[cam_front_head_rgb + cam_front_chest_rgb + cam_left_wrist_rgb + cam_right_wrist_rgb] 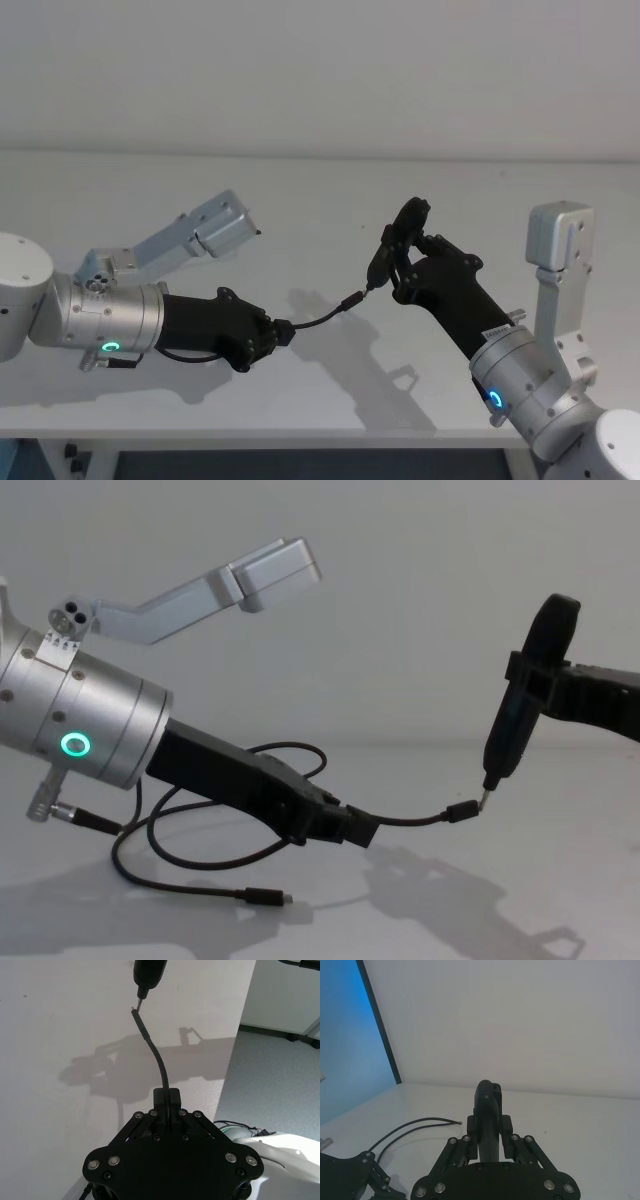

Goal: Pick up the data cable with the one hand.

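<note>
Gripping data cable [405, 819] near one plug, our left gripper [345, 825] is clenched on cord, lifted above table [300, 200]. Short free length arcs forward from claw, plug nearly meeting tip of dark tool [520, 705] clamped in right gripper [489, 1135]; we judge this pose lines the two up. Chest view reveals slack looping beneath claw, far plug [262, 897] resting on table; left wrist view hides that.
</note>
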